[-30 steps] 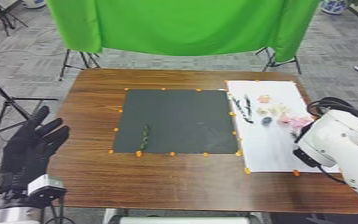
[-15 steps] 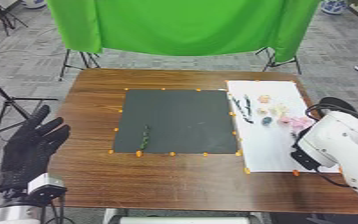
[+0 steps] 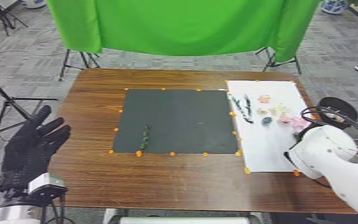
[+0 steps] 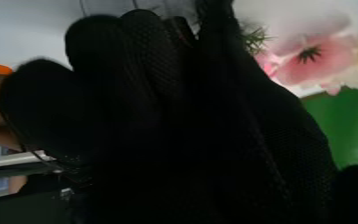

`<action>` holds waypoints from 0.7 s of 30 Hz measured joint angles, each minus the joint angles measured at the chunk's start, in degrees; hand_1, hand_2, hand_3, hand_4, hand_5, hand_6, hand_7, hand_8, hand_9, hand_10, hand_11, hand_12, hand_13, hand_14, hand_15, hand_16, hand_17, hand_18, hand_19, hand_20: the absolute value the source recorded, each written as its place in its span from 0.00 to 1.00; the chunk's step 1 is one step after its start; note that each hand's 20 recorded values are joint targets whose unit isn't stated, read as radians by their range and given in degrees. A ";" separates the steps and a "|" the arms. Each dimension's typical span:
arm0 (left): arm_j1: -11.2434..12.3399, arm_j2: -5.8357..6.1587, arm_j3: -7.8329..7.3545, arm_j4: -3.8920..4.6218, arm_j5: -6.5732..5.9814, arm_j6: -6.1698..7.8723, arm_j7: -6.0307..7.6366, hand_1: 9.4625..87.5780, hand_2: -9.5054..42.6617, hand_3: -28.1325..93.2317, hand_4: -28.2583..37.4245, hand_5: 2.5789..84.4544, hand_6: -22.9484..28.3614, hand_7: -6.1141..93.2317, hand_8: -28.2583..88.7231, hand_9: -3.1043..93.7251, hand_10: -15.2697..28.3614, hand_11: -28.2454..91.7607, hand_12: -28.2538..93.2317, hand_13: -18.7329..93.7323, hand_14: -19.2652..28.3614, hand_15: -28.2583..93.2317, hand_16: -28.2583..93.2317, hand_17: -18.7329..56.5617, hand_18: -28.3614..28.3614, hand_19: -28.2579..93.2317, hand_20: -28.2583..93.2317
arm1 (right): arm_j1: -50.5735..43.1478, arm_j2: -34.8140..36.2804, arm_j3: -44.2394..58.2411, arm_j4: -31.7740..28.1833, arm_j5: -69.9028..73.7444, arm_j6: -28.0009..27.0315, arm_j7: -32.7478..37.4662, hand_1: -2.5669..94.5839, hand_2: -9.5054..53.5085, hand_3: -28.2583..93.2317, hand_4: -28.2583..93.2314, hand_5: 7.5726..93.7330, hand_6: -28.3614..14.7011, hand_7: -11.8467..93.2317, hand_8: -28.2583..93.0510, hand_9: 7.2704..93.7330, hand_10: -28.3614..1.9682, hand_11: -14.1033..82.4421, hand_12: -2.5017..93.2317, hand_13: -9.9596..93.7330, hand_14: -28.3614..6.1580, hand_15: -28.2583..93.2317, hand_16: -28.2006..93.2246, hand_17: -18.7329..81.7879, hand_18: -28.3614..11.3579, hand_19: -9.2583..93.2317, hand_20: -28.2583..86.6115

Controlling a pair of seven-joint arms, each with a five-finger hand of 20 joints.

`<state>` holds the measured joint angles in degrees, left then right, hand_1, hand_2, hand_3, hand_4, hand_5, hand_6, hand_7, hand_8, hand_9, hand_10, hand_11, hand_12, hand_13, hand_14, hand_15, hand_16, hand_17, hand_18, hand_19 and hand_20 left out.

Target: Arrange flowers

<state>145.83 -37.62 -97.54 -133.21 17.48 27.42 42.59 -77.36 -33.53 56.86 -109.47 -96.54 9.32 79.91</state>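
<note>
In the head view, my left hand [image 3: 31, 147] is raised at the table's left side, fingers straight and empty. My right hand [image 3: 291, 158] is mostly hidden under its white arm, low over the white sheet's right side. In the right wrist view, the right hand [image 4: 193, 130] is close beside a pink flower [image 4: 316, 56] and a small green sprig [image 4: 254, 38]. One green stem [image 3: 145, 136] lies upright on the dark mat [image 3: 180, 117]. On the white sheet [image 3: 264, 150] are dark green stems [image 3: 246, 108], a peach flower [image 3: 264, 98], and pink flowers [image 3: 286, 119].
Orange markers [image 3: 173, 154] line the mat and sheet edges. The brown table [image 3: 158, 185] extends around them. A green cloth [image 3: 184, 27] hangs beyond the far edge. The right arm [image 3: 335, 152] covers the sheet's near right corner and the table's right edge.
The right arm has shifted slightly left and toward the near edge, with its cable moving too. The left hand, the stem on the mat and the flowers look unchanged.
</note>
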 measured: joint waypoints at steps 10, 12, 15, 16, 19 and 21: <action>0.12 -0.98 -0.68 -0.02 0.80 -0.16 -1.26 0.26 0.32 0.77 0.11 0.41 0.62 0.16 0.17 0.37 0.79 0.48 0.32 0.36 0.95 0.69 0.13 0.16 0.95 0.65 0.27 | -1.76 1.64 1.59 -3.22 -6.65 0.96 -0.88 0.70 0.04 0.81 0.00 0.91 0.42 0.23 0.41 0.99 0.47 0.45 0.26 1.00 0.64 0.66 0.33 0.91 0.49 1.00 0.09; 0.20 -1.29 -0.94 -0.04 1.05 -0.20 -1.58 0.26 0.32 0.77 0.11 0.41 0.62 0.16 0.17 0.37 0.79 0.48 0.32 0.36 0.95 0.69 0.13 0.16 0.95 0.65 0.28 | -1.68 1.89 1.98 -4.13 -7.54 0.84 -1.16 0.69 0.04 0.81 0.00 0.91 0.44 0.24 0.41 1.00 0.49 0.45 0.26 1.00 0.67 0.66 0.33 0.91 0.51 1.00 0.08; 0.48 -1.58 -1.31 -0.09 1.23 -0.22 -1.83 0.26 0.32 0.77 0.11 0.41 0.62 0.16 0.17 0.37 0.79 0.48 0.32 0.36 0.95 0.69 0.13 0.16 0.95 0.65 0.28 | -1.02 1.98 2.34 -5.42 -8.20 0.71 -1.78 0.69 0.03 0.82 0.00 0.91 0.45 0.24 0.41 1.00 0.53 0.45 0.26 1.00 0.69 0.66 0.34 0.92 0.52 1.00 0.08; 0.67 -1.59 -1.46 -0.13 1.23 -0.22 -1.83 0.26 0.32 0.77 0.11 0.41 0.62 0.16 0.17 0.37 0.79 0.48 0.32 0.36 0.95 0.69 0.13 0.16 0.95 0.65 0.28 | -0.63 1.97 2.30 -5.89 -8.31 0.58 -2.05 0.69 0.03 0.82 0.00 0.91 0.45 0.25 0.41 1.00 0.54 0.45 0.26 1.00 0.70 0.66 0.34 0.92 0.53 1.00 0.08; 1.43 -1.55 -2.00 -0.25 1.09 -0.17 -1.60 0.26 0.32 0.77 0.11 0.41 0.62 0.16 0.17 0.37 0.79 0.48 0.32 0.36 0.95 0.69 0.13 0.16 0.95 0.65 0.28 | 1.72 1.88 0.90 -7.30 -8.53 -0.15 -3.01 0.68 0.03 0.82 0.00 0.91 0.46 0.25 0.41 1.00 0.54 0.45 0.26 1.00 0.71 0.66 0.34 0.92 0.53 1.00 0.08; 2.15 -1.33 -2.45 -0.43 0.81 -0.09 -1.12 0.26 0.32 0.77 0.11 0.41 0.62 0.16 0.17 0.37 0.79 0.47 0.32 0.36 0.95 0.69 0.13 0.16 0.95 0.65 0.28 | 4.29 1.62 -1.19 -8.14 -8.56 -0.76 -3.80 0.68 0.03 0.83 0.00 0.91 0.46 0.25 0.41 1.00 0.55 0.45 0.27 1.00 0.71 0.66 0.34 0.93 0.53 1.00 0.08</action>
<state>147.97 -38.94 -100.00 -133.65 18.29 27.33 41.47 -73.07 -31.91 55.67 -117.61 -105.10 8.57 76.11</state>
